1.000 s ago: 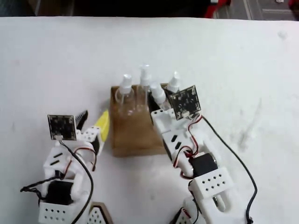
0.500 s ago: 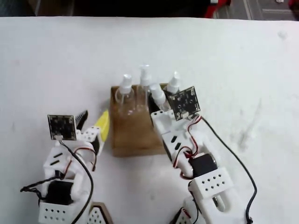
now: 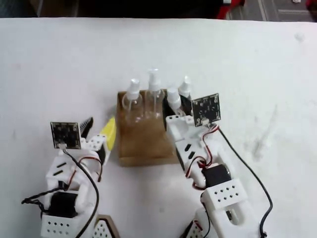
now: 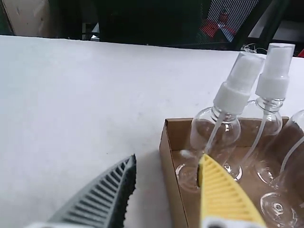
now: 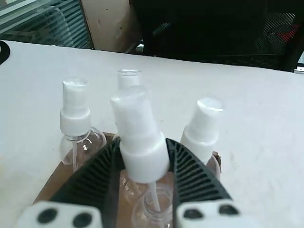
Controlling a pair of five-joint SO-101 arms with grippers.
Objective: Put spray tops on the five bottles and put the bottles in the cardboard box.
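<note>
A shallow cardboard box (image 3: 143, 144) lies at mid-table with several clear bottles standing in its far end. Three of them wear white spray tops (image 3: 132, 89) (image 3: 154, 79) (image 3: 185, 85). My right gripper (image 3: 174, 105) is over the box's right side, shut on another white spray top (image 5: 139, 137). That top is on a fourth bottle, its tube down inside it. My left gripper (image 3: 99, 130) rests open beside the box's left wall, with a grey finger (image 4: 102, 199) and a yellow finger (image 4: 223, 194). Capped bottles (image 4: 216, 128) (image 4: 267, 107) stand beyond it.
The white table (image 3: 59, 69) spreads wide around the box. The box's near half (image 3: 141, 148) holds nothing. Both arms' bases stand at the near edge. Dark room clutter lies past the far table edge.
My right gripper has shifted a little to the right with the spray top in it. The left arm has stayed still.
</note>
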